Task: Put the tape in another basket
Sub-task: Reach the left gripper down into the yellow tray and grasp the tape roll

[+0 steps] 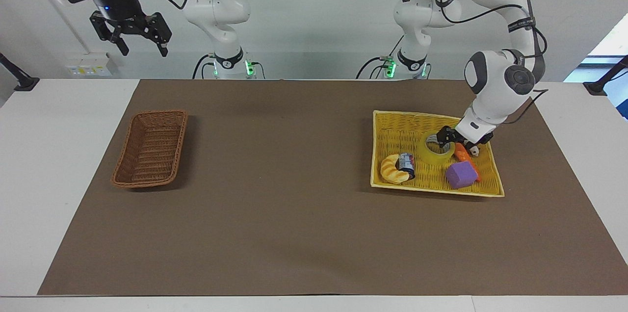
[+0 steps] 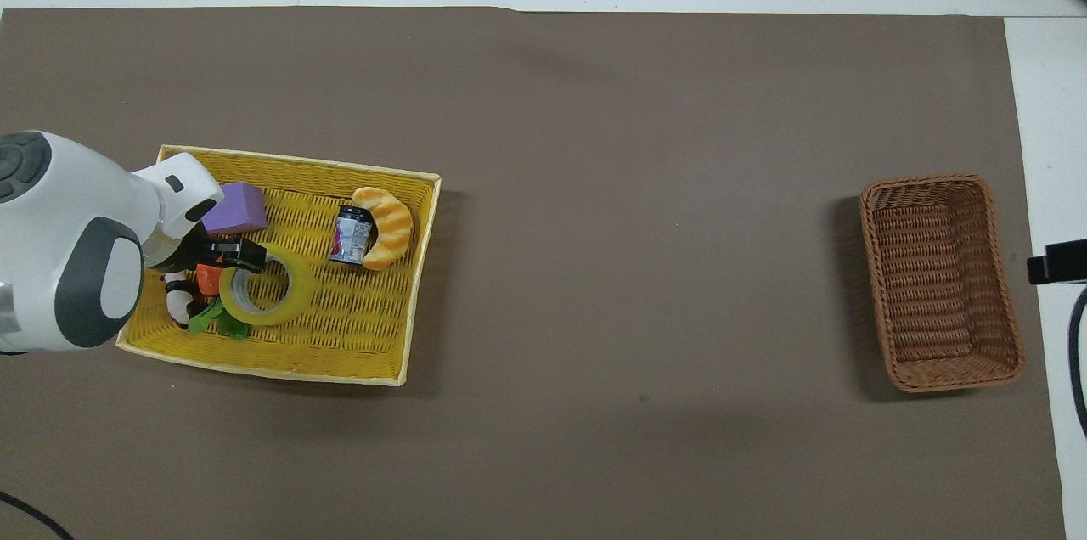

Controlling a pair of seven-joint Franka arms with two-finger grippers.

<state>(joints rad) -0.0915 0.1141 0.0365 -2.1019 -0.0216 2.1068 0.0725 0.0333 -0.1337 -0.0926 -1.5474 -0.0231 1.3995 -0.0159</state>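
Left hand (image 1: 455,141) is down in the yellow tray (image 1: 392,124), at the edge of the tape (image 1: 438,149) on the side toward the left arm's end of the counter (image 1: 294,233). Fingers straddle the roll's wall at that edge, one tip over the core hole; they're still wide apart, not yet pinching it. Tape lies flat in the tray, hole up.

Also in the tray:
- purple cube (image 1: 461,175) – farther from the robots than the tape
- orange carrot (image 1: 462,154) just beside the tape, mostly under the hand; panda figure (image 2: 176,300) partly hidden by the arm in the overhead view
- croissant (image 1: 392,169) with a small can (image 1: 406,165) against it, toward the right arm's end of the tray

Brown wicker basket (image 1: 151,148) sits well apart from the tray, toward the right arm's end of the counter, nothing in it.

Right hand (image 1: 141,43) waits – raised high above that end, near the basket's end of the counter, fingers apart, holding nothing.
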